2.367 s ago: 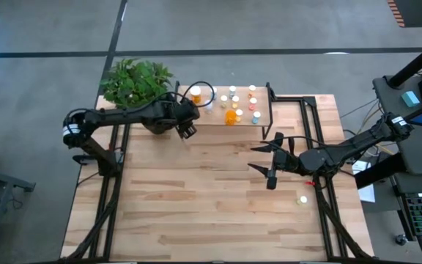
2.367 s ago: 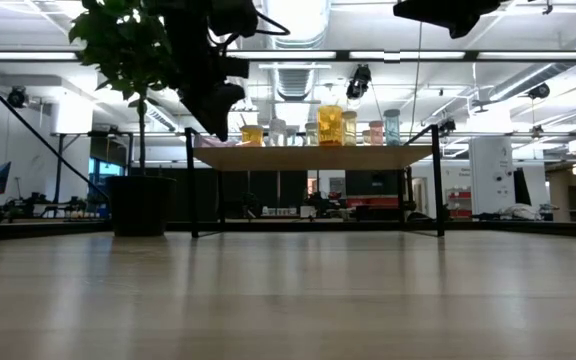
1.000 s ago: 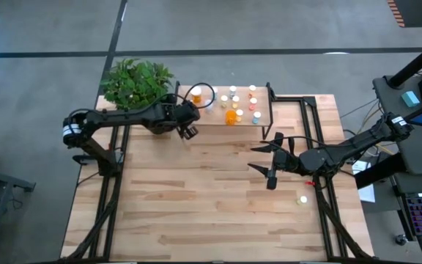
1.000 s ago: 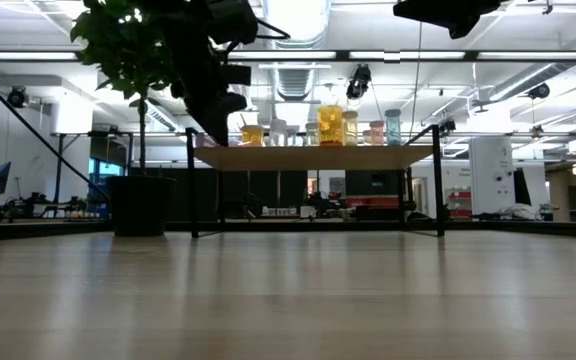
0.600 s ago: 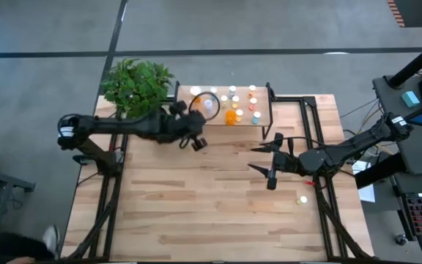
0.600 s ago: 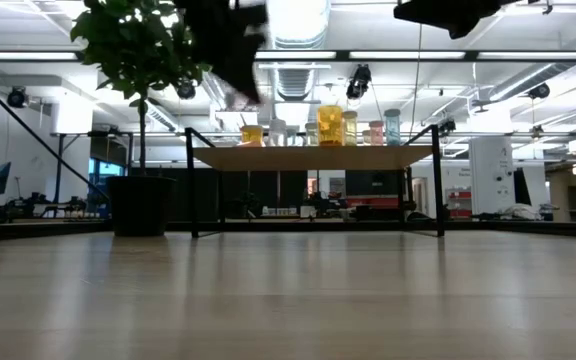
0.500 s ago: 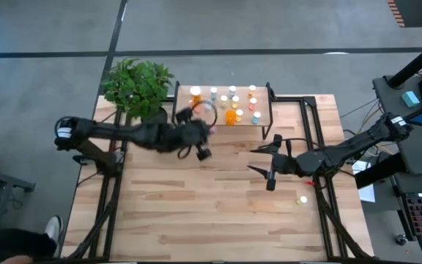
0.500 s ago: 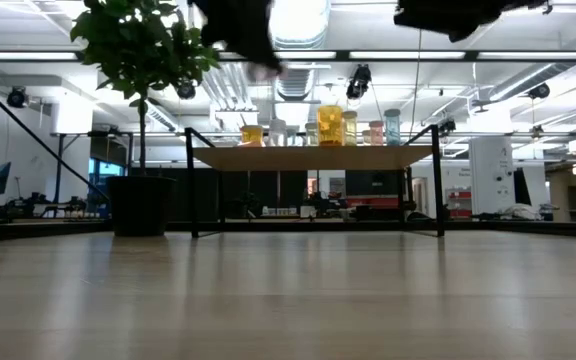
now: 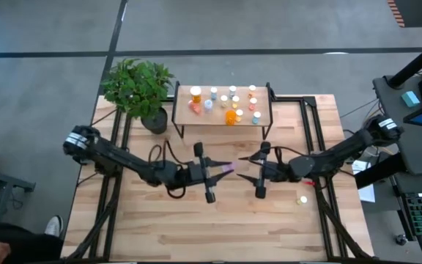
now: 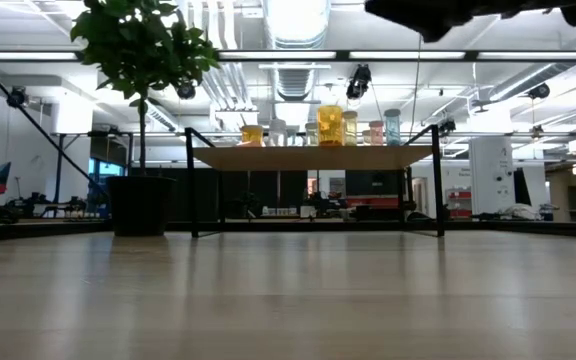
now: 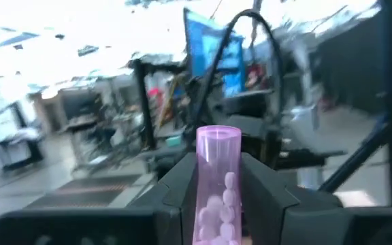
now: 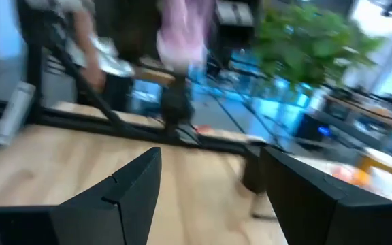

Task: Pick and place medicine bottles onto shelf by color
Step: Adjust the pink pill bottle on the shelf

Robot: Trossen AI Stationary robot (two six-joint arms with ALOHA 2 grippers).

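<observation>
The shelf (image 9: 222, 110) stands at the table's far edge with several small bottles on its top, among them a larger orange one (image 10: 330, 125). Over the table's middle, my left gripper (image 9: 220, 169) is shut on a pink medicine bottle (image 11: 218, 170) with pale pills inside. My right gripper (image 9: 246, 171) faces it from the table's right at a short gap. Its fingers (image 12: 124, 194) are open with nothing between them. The pink bottle (image 12: 182, 34) shows blurred ahead of them. My left gripper pinches the pink bottle's body (image 11: 213, 218) between its two fingers, one on each side. The fingers lie level and point toward the table's right. The bottle runs along them, and its free end (image 9: 229, 168) sticks out past the fingertips, clear of the table.
A potted plant (image 9: 138, 84) stands left of the shelf. One small pale-capped bottle (image 9: 302, 199) sits on the table near the right arm. Black frame rails (image 9: 310, 132) run along both sides. A person's shoe (image 9: 52, 226) shows beyond the table's left edge.
My left gripper has swung from the shelf's left end toward the near edge and the right, out to the table's middle. It has turned level and carries the pink bottle. My right gripper has shifted a little toward the table's left, closer to it.
</observation>
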